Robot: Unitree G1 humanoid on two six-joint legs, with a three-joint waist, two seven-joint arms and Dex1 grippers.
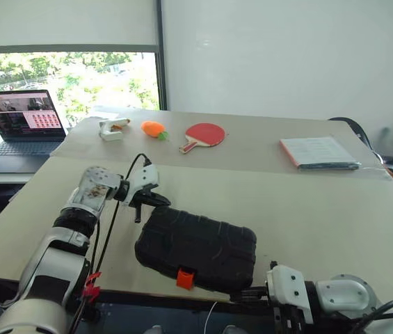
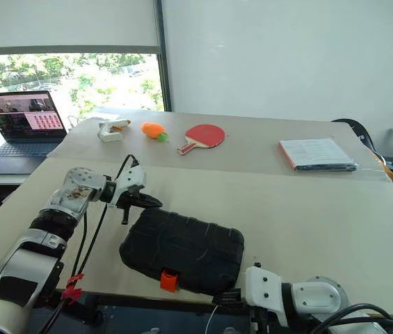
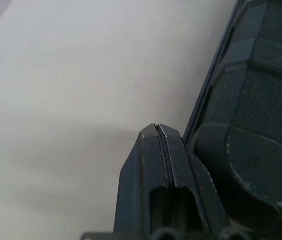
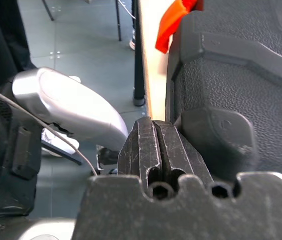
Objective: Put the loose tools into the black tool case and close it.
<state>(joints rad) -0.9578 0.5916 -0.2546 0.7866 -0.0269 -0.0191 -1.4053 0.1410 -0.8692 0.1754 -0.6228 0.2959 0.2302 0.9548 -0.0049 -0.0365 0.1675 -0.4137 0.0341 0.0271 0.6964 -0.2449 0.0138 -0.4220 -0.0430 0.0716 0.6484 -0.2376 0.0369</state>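
Observation:
The black tool case [image 1: 196,247] lies closed on the table near its front edge, with its orange latch [image 1: 185,278] facing me. My left gripper [image 1: 158,200] is shut with nothing in it, its fingertips [image 3: 155,129] right beside the case's far left corner. My right gripper [image 1: 246,296] is also shut and holds nothing. It sits at the table's front edge against the case's near right corner [image 4: 215,130]. The loose tools are out of view.
On the far table lie a white object [image 1: 113,129], an orange toy [image 1: 154,129], a red paddle [image 1: 203,134] and a booklet [image 1: 319,152]. An open laptop [image 1: 26,125] stands at the far left. A dark chair [image 1: 353,129] is at the far right.

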